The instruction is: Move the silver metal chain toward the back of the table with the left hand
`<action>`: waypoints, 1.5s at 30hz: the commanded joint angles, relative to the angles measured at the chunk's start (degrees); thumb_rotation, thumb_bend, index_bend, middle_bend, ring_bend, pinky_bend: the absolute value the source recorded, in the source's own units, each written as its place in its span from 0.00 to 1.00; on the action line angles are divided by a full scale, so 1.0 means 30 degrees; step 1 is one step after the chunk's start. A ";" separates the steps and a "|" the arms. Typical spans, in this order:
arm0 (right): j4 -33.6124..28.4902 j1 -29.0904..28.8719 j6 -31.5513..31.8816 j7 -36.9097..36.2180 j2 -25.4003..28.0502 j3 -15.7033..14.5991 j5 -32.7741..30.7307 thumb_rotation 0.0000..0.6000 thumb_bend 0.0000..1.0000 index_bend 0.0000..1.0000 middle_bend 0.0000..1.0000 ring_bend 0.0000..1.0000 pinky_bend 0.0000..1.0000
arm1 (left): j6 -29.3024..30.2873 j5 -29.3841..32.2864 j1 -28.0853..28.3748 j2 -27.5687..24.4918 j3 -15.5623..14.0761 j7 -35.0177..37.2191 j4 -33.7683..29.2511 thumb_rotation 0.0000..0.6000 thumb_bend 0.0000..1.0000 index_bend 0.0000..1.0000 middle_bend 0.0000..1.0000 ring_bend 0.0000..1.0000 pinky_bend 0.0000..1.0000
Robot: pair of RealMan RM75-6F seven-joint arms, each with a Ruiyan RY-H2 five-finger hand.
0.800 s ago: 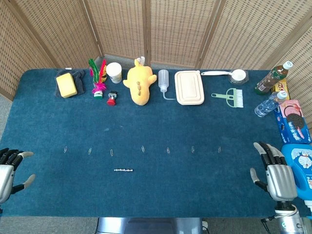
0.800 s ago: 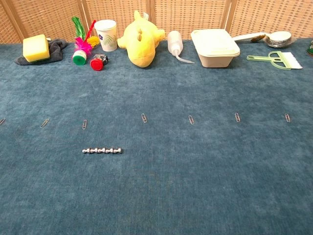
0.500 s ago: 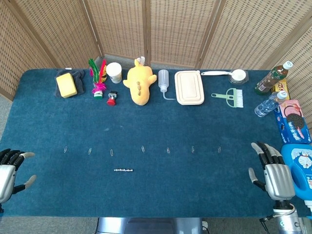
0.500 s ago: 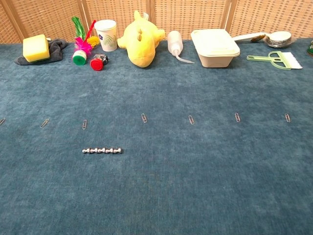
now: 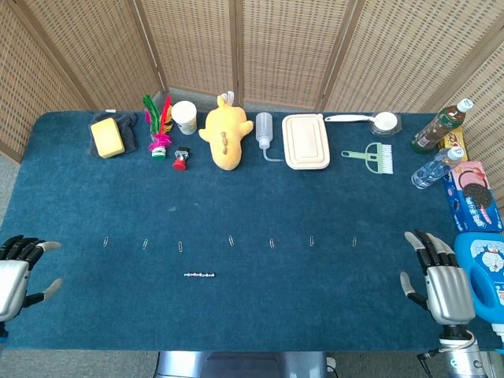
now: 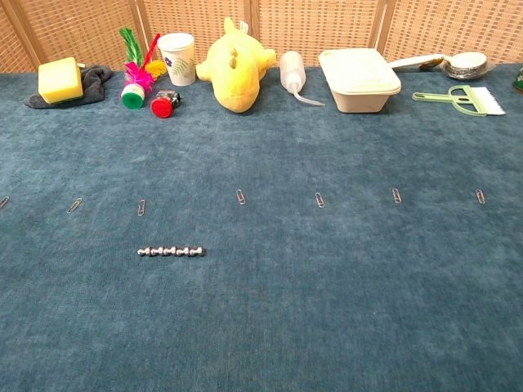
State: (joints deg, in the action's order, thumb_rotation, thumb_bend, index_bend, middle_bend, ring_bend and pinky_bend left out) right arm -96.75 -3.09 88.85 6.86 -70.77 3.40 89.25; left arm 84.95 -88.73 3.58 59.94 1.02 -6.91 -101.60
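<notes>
A short silver metal chain (image 5: 199, 275) lies straight on the blue table cloth, front left of centre; the chest view shows the chain (image 6: 171, 251) as a row of small beads. My left hand (image 5: 17, 272) hovers at the table's front left edge, far left of the chain, fingers spread and empty. At the front right edge my right hand (image 5: 440, 277) is also spread with nothing in it. Neither hand shows in the chest view.
A row of several paper clips (image 5: 231, 240) runs across just behind the chain. Along the back stand a yellow sponge (image 5: 107, 137), shuttlecock (image 5: 160, 134), paper cup (image 5: 184, 116), yellow plush (image 5: 224, 131), squeeze bottle (image 5: 264, 131), lidded box (image 5: 305, 141) and brush (image 5: 372, 157). Bottles and packets (image 5: 471, 197) crowd the right edge.
My left hand has barely moved at the left edge. The right hand stayed in place. The chain has not moved.
</notes>
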 commanded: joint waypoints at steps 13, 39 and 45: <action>-0.0094 0.0241 -0.0045 0.0231 0.0111 0.0123 -0.0771 1.00 0.44 0.15 0.15 0.12 0.17 | -0.5497 -0.0339 0.4982 -0.0852 0.1812 0.0949 -0.0230 1.00 0.35 0.30 0.39 0.33 0.27; 0.0287 0.0278 -0.0197 -0.0280 0.0094 0.0181 -0.0936 1.00 0.44 0.15 0.15 0.14 0.17 | -0.8729 0.1416 0.8039 0.2165 0.1620 -0.6245 -0.1519 0.83 0.37 0.37 0.97 0.92 0.85; 0.0603 0.0360 -0.0179 -0.0560 0.0014 0.0162 -0.1037 1.00 0.44 0.15 0.15 0.14 0.17 | -0.9552 0.2523 0.8472 0.2557 0.1383 -0.7080 -0.1900 0.72 0.56 0.39 0.97 0.92 0.85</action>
State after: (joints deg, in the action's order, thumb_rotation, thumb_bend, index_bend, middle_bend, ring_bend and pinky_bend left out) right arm -94.99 -2.05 88.29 5.23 -70.71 3.89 86.16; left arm 57.06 -82.20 28.51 67.08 5.44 -27.63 -106.82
